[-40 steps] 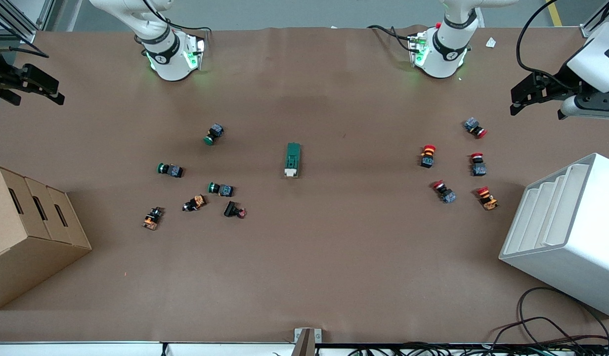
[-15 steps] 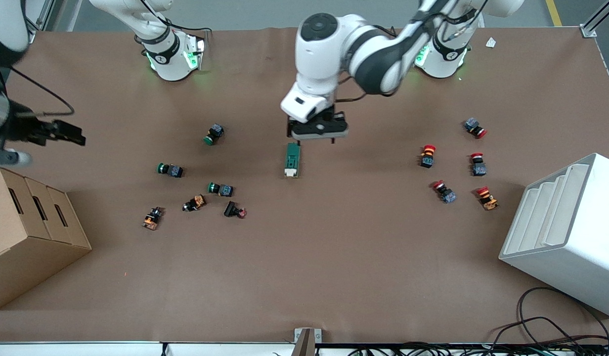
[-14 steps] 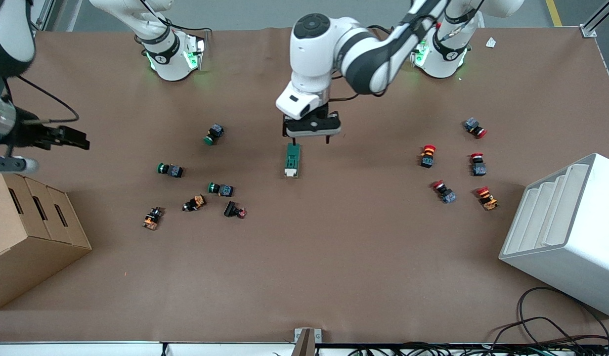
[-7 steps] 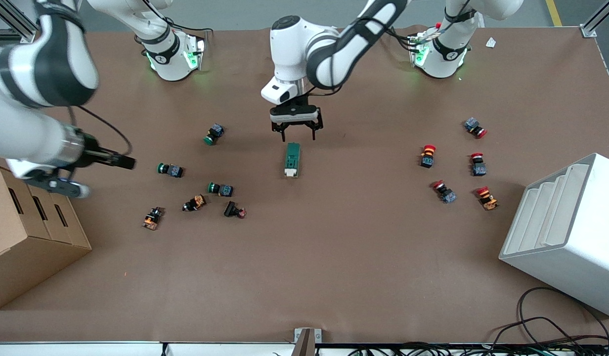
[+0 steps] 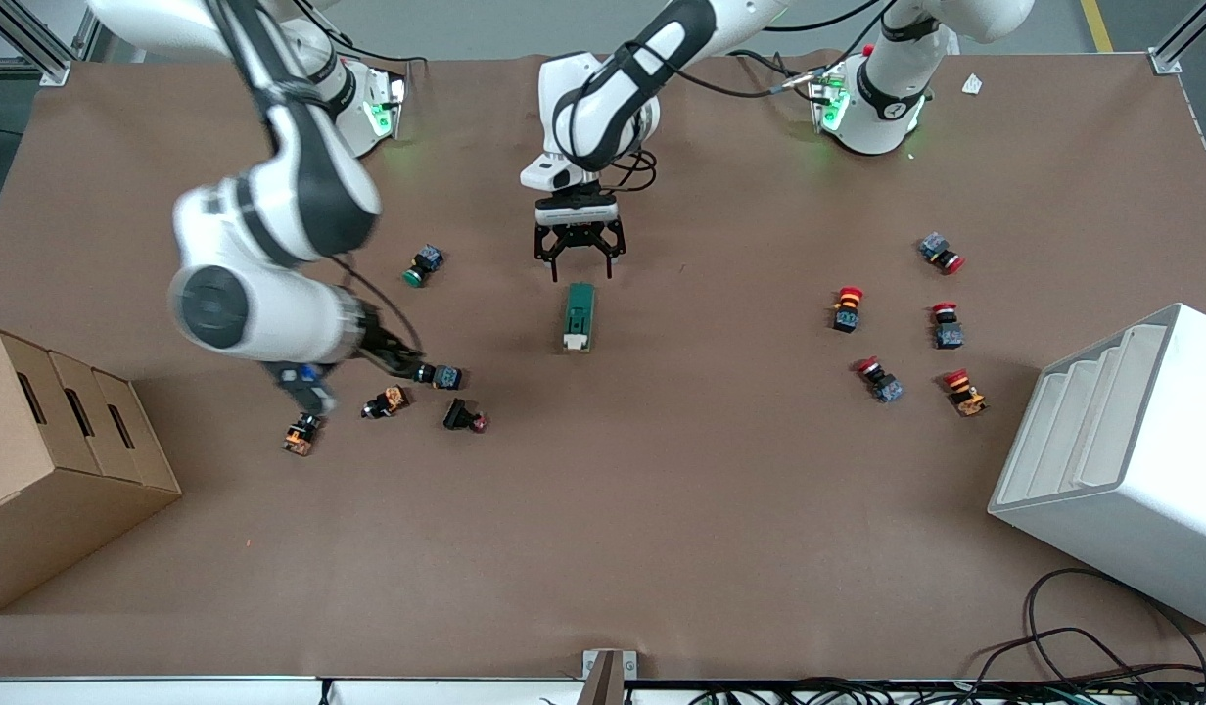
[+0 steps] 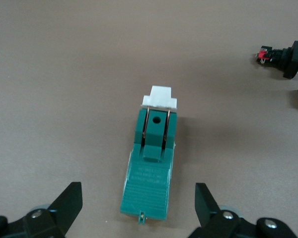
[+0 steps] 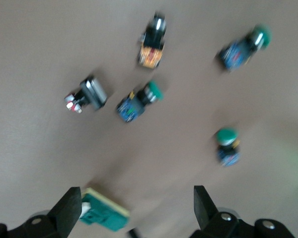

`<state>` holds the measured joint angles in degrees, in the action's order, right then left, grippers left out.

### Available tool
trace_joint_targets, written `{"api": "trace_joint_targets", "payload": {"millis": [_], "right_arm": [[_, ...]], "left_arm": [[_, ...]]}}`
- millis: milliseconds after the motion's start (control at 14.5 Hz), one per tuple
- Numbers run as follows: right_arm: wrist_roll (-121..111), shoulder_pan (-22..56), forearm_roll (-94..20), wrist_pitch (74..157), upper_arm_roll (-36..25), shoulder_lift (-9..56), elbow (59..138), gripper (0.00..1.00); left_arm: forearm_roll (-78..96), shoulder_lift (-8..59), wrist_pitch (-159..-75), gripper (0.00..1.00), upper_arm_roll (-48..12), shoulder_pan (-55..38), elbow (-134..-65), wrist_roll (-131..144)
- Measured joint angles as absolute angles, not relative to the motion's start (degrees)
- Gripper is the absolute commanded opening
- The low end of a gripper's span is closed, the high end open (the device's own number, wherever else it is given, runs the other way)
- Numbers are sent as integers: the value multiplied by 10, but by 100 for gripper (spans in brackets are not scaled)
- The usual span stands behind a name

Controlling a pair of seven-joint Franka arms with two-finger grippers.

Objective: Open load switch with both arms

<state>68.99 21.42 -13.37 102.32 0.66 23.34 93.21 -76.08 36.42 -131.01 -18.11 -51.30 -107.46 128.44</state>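
Observation:
The load switch [image 5: 579,316] lies flat mid-table, a dark-green block whose white toggle end points toward the front camera. My left gripper [image 5: 578,257] hangs open just above the table at the switch's plain green end. In the left wrist view the load switch [image 6: 151,168] runs lengthwise between the spread fingers [image 6: 69,203] of the left gripper [image 6: 137,198], untouched. My right gripper [image 5: 407,364] is open over the cluster of push buttons toward the right arm's end. The right wrist view shows the load switch [image 7: 107,214] by one finger of the open right gripper [image 7: 136,203], blurred.
Green and orange push buttons [image 5: 437,375] lie scattered under the right arm. Red push buttons [image 5: 897,328] sit toward the left arm's end. A cardboard box [image 5: 65,460] and a white slotted rack [image 5: 1122,460] stand at the table's two ends.
The left arm swung in from the table's end and came down over the switch's plain end. The right arm swept in from its end to above the push buttons. The switch has not moved.

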Motion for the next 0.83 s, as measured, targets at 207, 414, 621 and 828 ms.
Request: {"api": "trace_joint_targets", "payload": {"millis": [207, 414, 621, 828], "right_arm": [[813, 268, -149, 1058, 7, 295, 907, 100], [913, 310, -150, 1080, 7, 361, 864, 100], [972, 337, -150, 1112, 8, 408, 834, 100], [997, 358, -151, 1123, 7, 433, 828, 100]], "left_arm": [[-843, 385, -1289, 99, -181, -520, -1075, 1331], [-904, 405, -1254, 100, -181, -524, -1074, 1352], [-959, 430, -1231, 99, -181, -529, -1071, 1382], [-1008, 463, -1195, 99, -181, -535, -1064, 1429]]}}
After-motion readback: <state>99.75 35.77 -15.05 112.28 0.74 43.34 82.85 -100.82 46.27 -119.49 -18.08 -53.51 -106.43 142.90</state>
